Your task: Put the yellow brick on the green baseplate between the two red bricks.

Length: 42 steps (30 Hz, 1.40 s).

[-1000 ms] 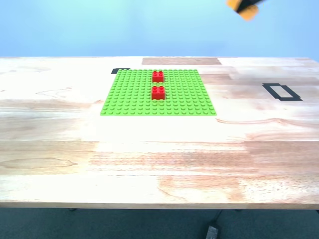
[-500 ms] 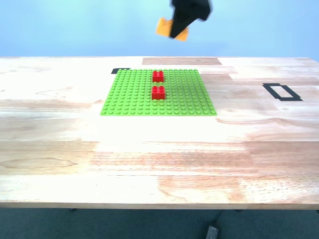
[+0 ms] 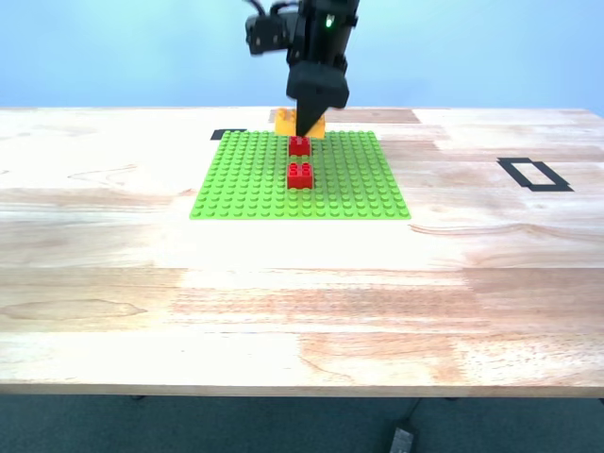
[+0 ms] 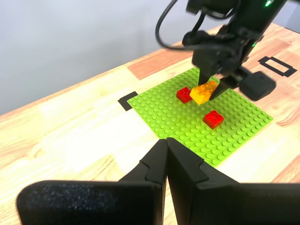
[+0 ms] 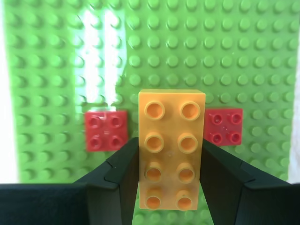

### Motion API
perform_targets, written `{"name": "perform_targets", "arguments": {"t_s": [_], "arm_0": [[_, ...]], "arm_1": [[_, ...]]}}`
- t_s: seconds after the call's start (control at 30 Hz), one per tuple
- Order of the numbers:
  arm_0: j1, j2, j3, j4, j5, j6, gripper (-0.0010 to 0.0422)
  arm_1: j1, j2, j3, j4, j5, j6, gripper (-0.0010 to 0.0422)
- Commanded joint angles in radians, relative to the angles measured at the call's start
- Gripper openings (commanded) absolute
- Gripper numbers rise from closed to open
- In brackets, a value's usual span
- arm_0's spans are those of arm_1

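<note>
Wood table (image 3: 302, 311), blue backdrop: my second gripper (image 5: 169, 161) clamps the yellow brick (image 5: 171, 145) above the green baseplate (image 3: 245, 184), over the gap between the two red bricks (image 3: 299, 160), not yet seated; my first gripper (image 4: 166, 161) idle, fingers closed, empty.

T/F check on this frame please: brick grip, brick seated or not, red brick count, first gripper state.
1. My second gripper is shut on the yellow brick. True.
2. The yellow brick is already seated on the green baseplate. False: it is held in the air above the plate.
3. Two red bricks sit on the baseplate, one farther back than the other. True.
4. My first gripper holds a red brick. False: it is shut on nothing, off to the side of the plate.
</note>
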Motion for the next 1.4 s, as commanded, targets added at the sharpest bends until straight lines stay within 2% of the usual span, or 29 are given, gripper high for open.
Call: {"name": "perform_targets", "arguments": {"t_s": [0.03, 1.13, 1.27, 1.4], "arm_0": [[0.0, 0.0, 0.0, 0.0, 0.0, 0.0, 0.0], [0.0, 0.0, 0.0, 0.0, 0.0, 0.001, 0.0], [0.0, 0.0, 0.0, 0.0, 0.0, 0.001, 0.0], [0.0, 0.0, 0.0, 0.0, 0.0, 0.002, 0.0]], "arm_1": [[-0.003, 0.035, 0.002, -0.002, 0.015, -0.003, 0.0016], [0.014, 0.039, -0.106, 0.177, 0.011, 0.009, 0.0017], [0.013, 0.039, -0.106, 0.17, 0.029, 0.011, 0.0037], [0.013, 0.038, -0.117, 0.168, 0.046, 0.013, 0.0082]]}}
